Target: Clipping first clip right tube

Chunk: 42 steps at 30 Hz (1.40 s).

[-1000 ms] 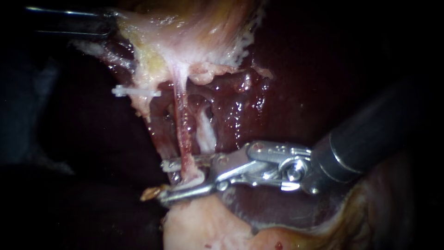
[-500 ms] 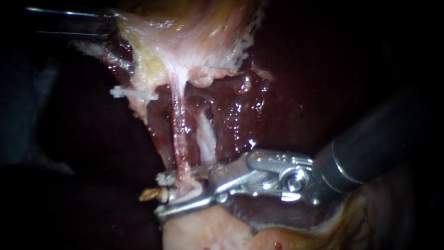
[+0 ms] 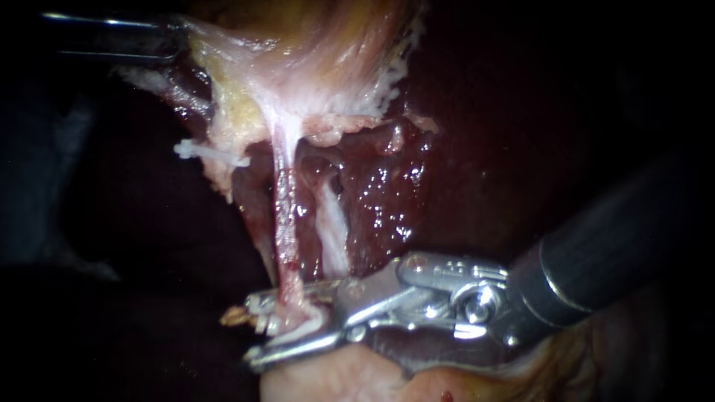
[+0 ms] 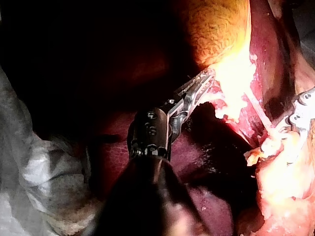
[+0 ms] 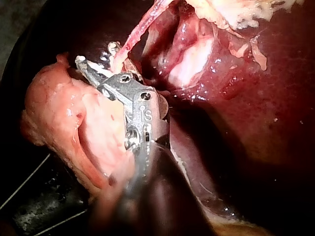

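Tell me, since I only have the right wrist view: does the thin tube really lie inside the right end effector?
Observer: Yes. In the endoscope view the tube passes between both halves of the right end effector, which stands open around it.
Operator: Where is the left instrument? I cannot see it.
Observer: The left wrist view shows the left end effector shut on the pale edge of the gallbladder.

Right tool (image 3: 250,333) agape, left tool (image 4: 205,77) clamped tight.
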Each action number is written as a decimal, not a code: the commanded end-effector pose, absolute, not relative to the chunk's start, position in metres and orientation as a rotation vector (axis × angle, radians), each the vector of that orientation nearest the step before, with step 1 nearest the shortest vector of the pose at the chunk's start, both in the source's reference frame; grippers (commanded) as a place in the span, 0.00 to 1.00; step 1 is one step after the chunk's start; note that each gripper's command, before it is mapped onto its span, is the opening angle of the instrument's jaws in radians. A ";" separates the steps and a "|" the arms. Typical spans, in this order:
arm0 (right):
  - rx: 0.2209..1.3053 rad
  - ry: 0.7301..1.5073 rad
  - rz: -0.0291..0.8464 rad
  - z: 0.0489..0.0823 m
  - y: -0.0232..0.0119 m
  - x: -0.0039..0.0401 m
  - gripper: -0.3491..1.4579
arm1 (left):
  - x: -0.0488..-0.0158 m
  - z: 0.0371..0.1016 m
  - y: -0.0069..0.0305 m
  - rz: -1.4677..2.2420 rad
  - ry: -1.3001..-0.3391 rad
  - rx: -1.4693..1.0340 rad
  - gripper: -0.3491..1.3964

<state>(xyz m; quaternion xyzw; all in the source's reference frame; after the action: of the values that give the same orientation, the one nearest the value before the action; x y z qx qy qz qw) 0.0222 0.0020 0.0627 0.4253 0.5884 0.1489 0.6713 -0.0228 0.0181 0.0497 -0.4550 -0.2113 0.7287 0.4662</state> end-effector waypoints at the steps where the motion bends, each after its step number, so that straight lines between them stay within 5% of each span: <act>1: 0.957 1.325 0.335 0.0627 0.0021 0.0222 0.41 | -0.0228 0.0497 0.0181 1.789 -0.519 -1.117 0.00; 25: 0.971 1.320 0.348 0.0637 0.0029 0.0217 0.19 | -0.0228 0.0497 0.0181 1.789 -0.519 -1.117 0.00; 35: 0.994 1.301 0.378 0.0641 0.0035 0.0213 0.00 | -0.0228 0.0497 0.0181 1.789 -0.519 -1.117 0.00; 42: 1.011 1.278 0.427 0.0644 0.0039 0.0208 0.00 | -0.0228 0.0497 0.0181 1.788 -0.519 -1.117 0.00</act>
<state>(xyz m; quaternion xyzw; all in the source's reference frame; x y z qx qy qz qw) 0.0209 0.0039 0.0644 0.4479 0.5665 0.1899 0.6651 -0.0228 0.0181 0.0497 -0.4550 -0.2114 0.7287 0.4663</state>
